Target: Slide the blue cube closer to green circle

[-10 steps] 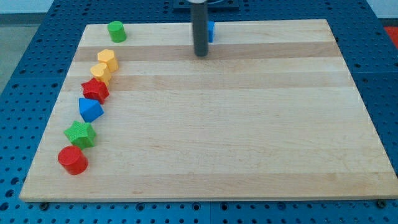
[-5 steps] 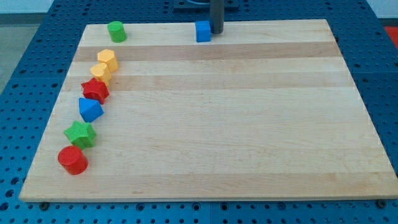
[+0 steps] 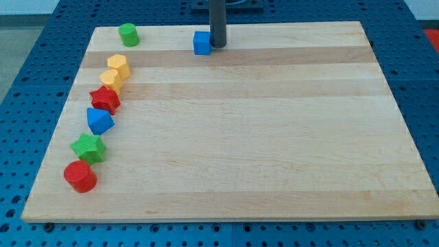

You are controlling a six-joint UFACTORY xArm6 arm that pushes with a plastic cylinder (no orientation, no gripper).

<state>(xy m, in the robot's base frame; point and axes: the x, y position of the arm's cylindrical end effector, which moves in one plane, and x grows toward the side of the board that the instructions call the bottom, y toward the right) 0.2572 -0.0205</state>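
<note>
The blue cube (image 3: pixel 202 42) sits near the board's top edge, left of centre. My tip (image 3: pixel 218 45) is right against the cube's right side, touching it or nearly so. The green circle (image 3: pixel 128 34), a short green cylinder, stands at the board's top left, well to the left of the cube.
Along the board's left side run two yellow blocks (image 3: pixel 118 65) (image 3: pixel 111 79), a red star (image 3: pixel 105 99), a blue angular block (image 3: pixel 99 121), a green star (image 3: pixel 88 147) and a red cylinder (image 3: pixel 80 176). The wooden board (image 3: pixel 274 137) lies on a blue perforated table.
My tip went from in front of the cube to its right side, then pushed the blue cube left, toward the green circle.
</note>
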